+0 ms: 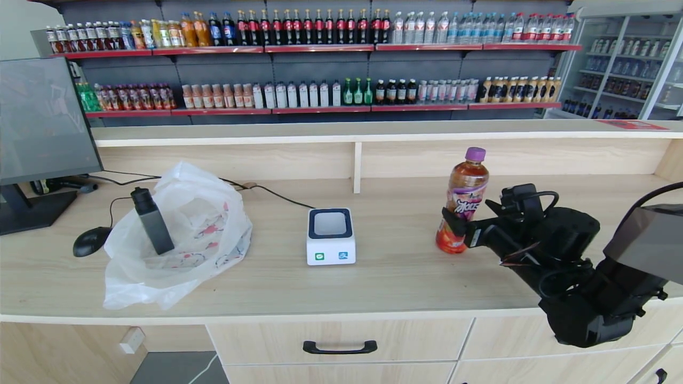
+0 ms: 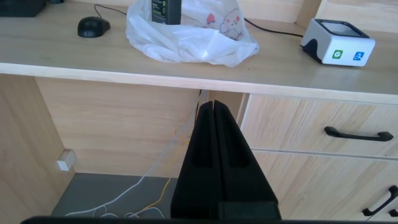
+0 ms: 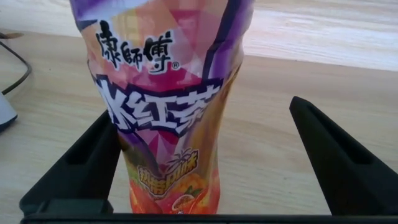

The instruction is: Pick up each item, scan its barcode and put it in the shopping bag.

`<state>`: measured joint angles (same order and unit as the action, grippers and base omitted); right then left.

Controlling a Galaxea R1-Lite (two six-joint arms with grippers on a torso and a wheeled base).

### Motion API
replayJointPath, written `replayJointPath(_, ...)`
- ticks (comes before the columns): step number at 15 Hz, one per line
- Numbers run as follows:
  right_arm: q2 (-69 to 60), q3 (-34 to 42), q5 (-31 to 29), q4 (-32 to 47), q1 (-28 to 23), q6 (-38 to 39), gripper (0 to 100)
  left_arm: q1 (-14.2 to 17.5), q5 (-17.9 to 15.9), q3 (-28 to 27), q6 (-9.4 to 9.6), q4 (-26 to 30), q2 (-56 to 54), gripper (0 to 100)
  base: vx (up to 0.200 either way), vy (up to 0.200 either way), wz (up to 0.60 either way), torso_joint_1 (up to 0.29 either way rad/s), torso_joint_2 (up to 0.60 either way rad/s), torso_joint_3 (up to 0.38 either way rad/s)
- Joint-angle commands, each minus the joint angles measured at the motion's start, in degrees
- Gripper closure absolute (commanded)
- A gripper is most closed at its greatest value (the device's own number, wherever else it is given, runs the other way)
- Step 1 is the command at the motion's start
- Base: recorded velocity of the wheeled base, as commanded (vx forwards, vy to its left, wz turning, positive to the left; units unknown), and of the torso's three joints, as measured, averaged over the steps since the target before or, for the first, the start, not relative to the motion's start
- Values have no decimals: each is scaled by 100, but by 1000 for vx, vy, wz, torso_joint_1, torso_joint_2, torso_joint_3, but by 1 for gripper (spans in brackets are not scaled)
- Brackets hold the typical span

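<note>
Clearly the upright bottle [image 1: 469, 184] stands between the spread fingers of the right end effector [image 3: 199, 112], ungripped, while the closed left end effector [image 2: 213, 107] hangs well apart.

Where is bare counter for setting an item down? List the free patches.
Free: between shopping bag and scanner; between scanner and tea bottle; the front strip before the scanner. Crowded: left end, mouse beside the bag.

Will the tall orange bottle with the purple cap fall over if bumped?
Probably tips easily: the tall orange purple-capped plastic bottle stands upright on a narrow base. It looks full, so likely heavy. Its glossy label may slip.
</note>
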<state>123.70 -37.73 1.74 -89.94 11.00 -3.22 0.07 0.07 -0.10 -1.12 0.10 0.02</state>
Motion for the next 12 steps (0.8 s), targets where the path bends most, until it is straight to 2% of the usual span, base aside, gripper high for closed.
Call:
replayJointPath(1,49,-24,1,-6,8,-3,0,1,1,1,-2,-1,-2,100,0,0,0,0,0,0)
replayJointPath(6,304,-498,-157,-6,17,-3,0,1,1,1,-2,-1,-2,100,0,0,0,0,0,0)
replayJointPath(12,366,-569,-183,-6,25,5,0,1,1,1,-2,-1,-2,100,0,0,0,0,0,0)
